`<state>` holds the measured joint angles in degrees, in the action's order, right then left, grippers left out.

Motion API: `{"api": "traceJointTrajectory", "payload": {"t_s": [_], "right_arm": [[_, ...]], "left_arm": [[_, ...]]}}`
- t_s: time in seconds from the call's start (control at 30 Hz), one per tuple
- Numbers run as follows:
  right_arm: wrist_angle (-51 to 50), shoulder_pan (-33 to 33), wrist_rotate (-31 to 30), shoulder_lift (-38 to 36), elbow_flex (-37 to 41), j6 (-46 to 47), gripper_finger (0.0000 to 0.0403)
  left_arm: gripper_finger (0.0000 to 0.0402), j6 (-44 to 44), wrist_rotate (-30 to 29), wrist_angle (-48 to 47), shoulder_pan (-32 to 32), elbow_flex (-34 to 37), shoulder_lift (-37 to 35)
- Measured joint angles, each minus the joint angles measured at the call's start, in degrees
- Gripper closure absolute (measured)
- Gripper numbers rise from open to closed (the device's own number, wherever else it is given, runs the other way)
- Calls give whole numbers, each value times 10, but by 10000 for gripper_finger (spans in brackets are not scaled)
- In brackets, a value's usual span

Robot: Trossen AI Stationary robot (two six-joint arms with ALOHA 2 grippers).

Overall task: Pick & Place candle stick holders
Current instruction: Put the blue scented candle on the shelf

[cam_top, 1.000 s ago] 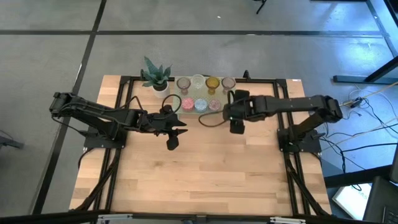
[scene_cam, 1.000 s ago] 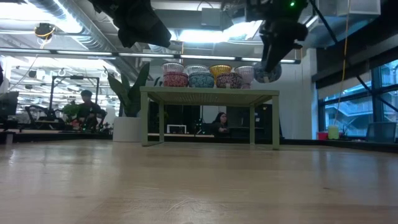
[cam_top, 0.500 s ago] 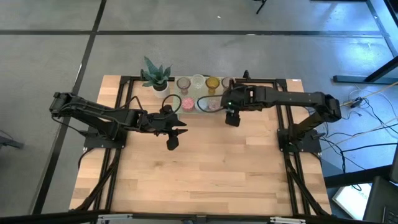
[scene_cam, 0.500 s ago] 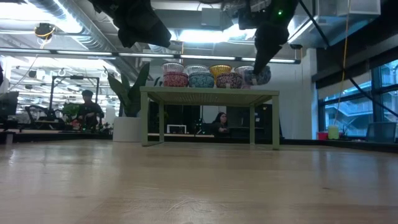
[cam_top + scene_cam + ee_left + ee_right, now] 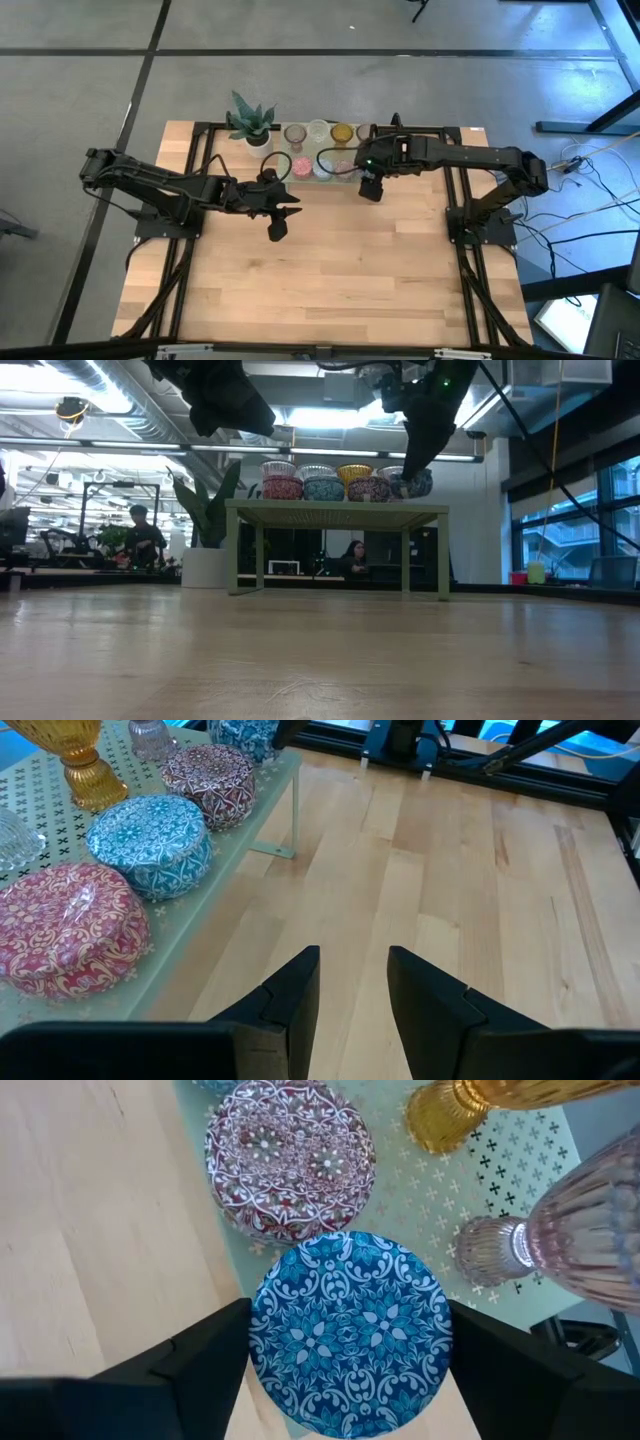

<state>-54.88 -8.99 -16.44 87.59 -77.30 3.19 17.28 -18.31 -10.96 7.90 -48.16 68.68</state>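
Right gripper (image 5: 345, 1350): gripping the blue mosaic holder (image 5: 348, 1330) between wide fingers, at the pale green stand's (image 5: 440, 1190) end.
Left gripper (image 5: 352, 985): hovering narrowly parted, carrying nothing.
Other holders (image 5: 150, 840): sitting on stand.

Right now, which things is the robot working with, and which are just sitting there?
Job: blue patterned holder, in the right gripper.
Just there: red holder; teal holder; maroon holder; amber glass holder; pinkish glass holder; potted plant; green stand; left gripper, waiting open over the table.
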Motion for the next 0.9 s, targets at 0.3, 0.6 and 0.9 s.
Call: {"api": "traceJointTrajectory", "payload": {"t_s": [0.3, 0.6, 0.9], "right_arm": [[-10, 0, 0, 0, 0, 8, 92], [-12, 0, 1, 4, 0, 23, 92], [-11, 0, 2, 4, 0, 24, 92]], "left_arm": [[286, 0, 0, 0, 0, 0, 0], [286, 0, 0, 0, 0, 0, 0], [286, 0, 0, 0, 0, 0, 0]]}}
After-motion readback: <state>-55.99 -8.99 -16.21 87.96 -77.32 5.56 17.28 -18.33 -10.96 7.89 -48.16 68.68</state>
